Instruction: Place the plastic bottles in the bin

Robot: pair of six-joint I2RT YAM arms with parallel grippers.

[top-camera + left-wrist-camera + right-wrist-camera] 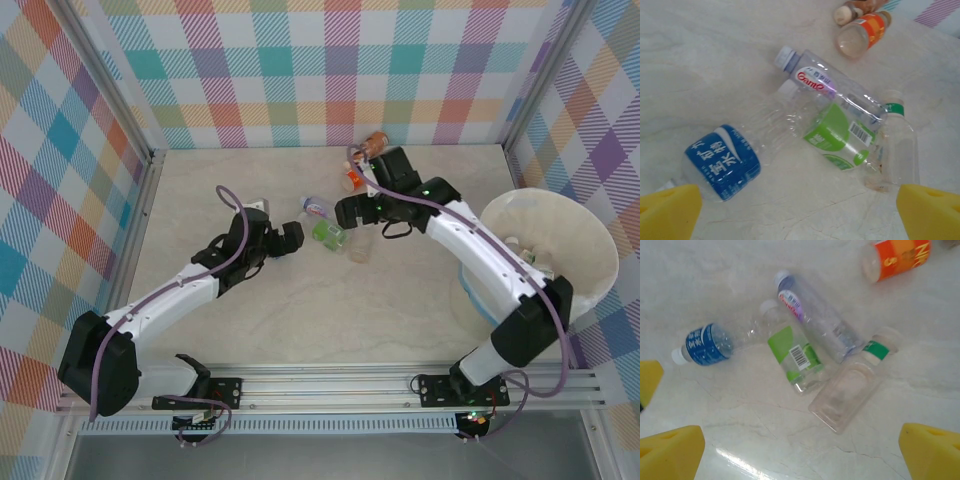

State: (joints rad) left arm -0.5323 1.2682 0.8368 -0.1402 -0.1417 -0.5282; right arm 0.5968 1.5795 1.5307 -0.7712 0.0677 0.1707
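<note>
Yellow left fingers (667, 212) and right fingers (927, 447) both stand spread, empty, with clear bottles (795, 357) lying on the counter (715, 280) just ahead.

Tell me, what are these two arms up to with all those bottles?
Two robot arms are moving plastic bottles off the table into the big cream bin on the right. Just now the left claw and the right claw are both open and empty, poised on either side of a cluster lying flat: a blue-labelled bottle, a green-labelled bottle, a red-lettered bottle and a square clear bottle. An orange-labelled bottle lies farther back.
</note>
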